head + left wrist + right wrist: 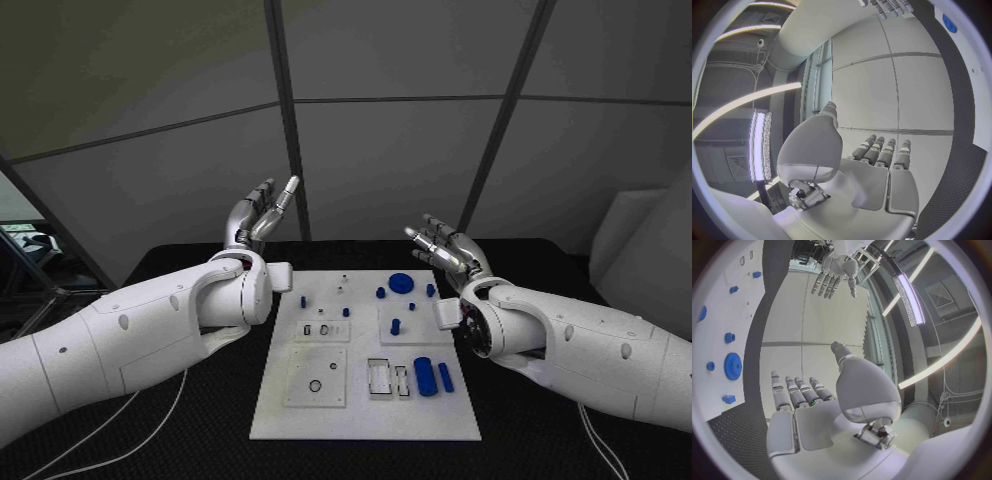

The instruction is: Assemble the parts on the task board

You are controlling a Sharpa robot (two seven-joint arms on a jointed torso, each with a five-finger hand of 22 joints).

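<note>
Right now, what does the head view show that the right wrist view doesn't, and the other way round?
Head view alone: the whole task board on the black table, with the long blue parts near its right edge and the pale inset plates, and both white arms. Right wrist view alone: the right robot hand from behind its palm, fingers apart, holding nothing. Shared: the left robot hand, raised and open, a strip of board, and the blue gear with small blue parts beside it.

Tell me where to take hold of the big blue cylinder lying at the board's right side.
Grip the big blue cylinder across its round sides at mid-length, from above with the right hand. It lies flat; a slimmer blue piece lies close beside it, so probably keep the fingers narrow.
</note>
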